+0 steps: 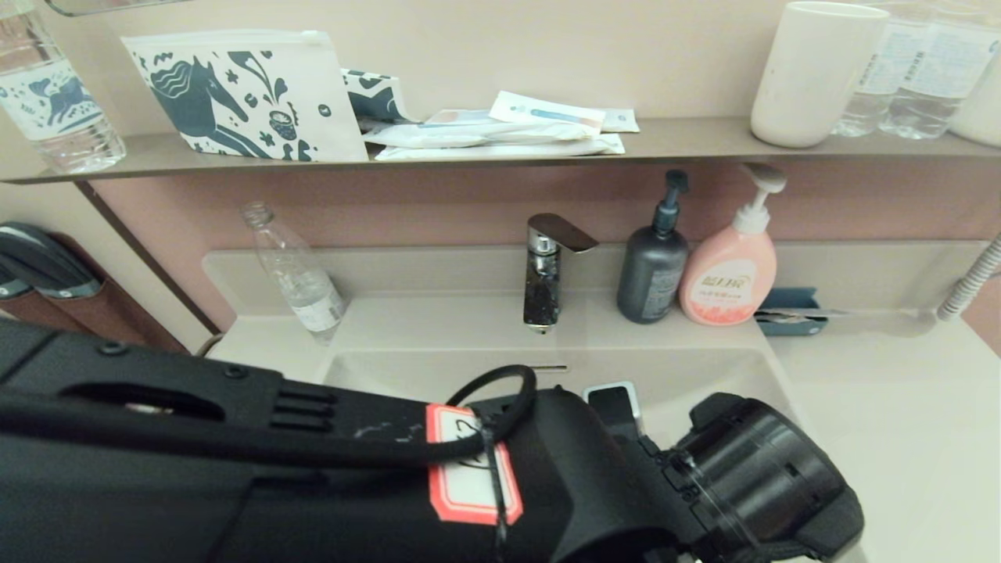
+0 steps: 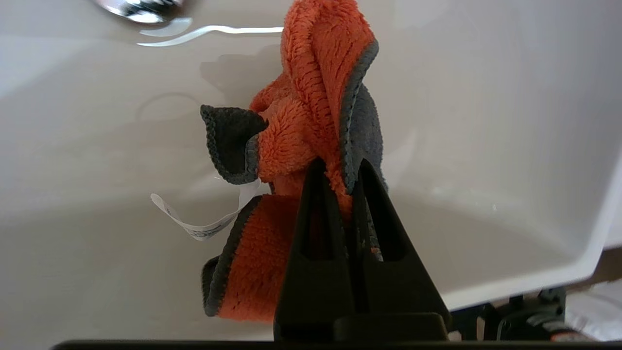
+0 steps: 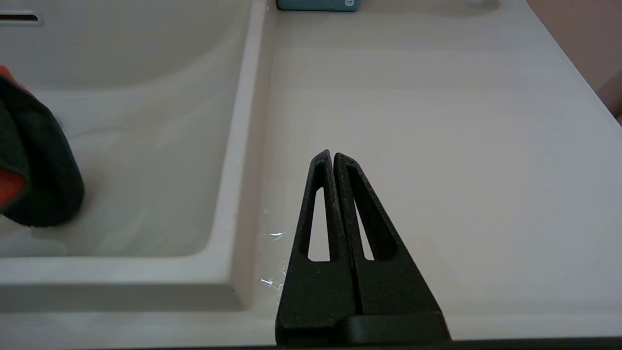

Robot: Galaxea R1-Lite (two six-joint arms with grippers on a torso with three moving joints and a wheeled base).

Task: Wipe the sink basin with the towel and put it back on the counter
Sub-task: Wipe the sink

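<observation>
My left arm [image 1: 391, 469] reaches across the sink basin [image 1: 438, 367] and hides most of the bowl in the head view. In the left wrist view my left gripper [image 2: 340, 167] is shut on the towel [image 2: 311, 121], an orange-red bunch with dark grey edging and a white label. The towel hangs against the glossy basin [image 2: 97, 194] floor, with the chrome drain stopper [image 2: 141, 7] beyond it. My right gripper [image 3: 332, 154] is shut and empty, low over the counter [image 3: 437, 121] just right of the basin rim. A corner of the towel [image 3: 34, 184] shows in that view.
At the back ledge stand the faucet [image 1: 547, 266], a dark pump bottle [image 1: 653, 266], a pink pump bottle [image 1: 731, 270], a clear bottle [image 1: 297, 274] and a teal dish [image 1: 790, 313]. The wall shelf [image 1: 688, 141] above holds a pouch, packets, a cup and bottles.
</observation>
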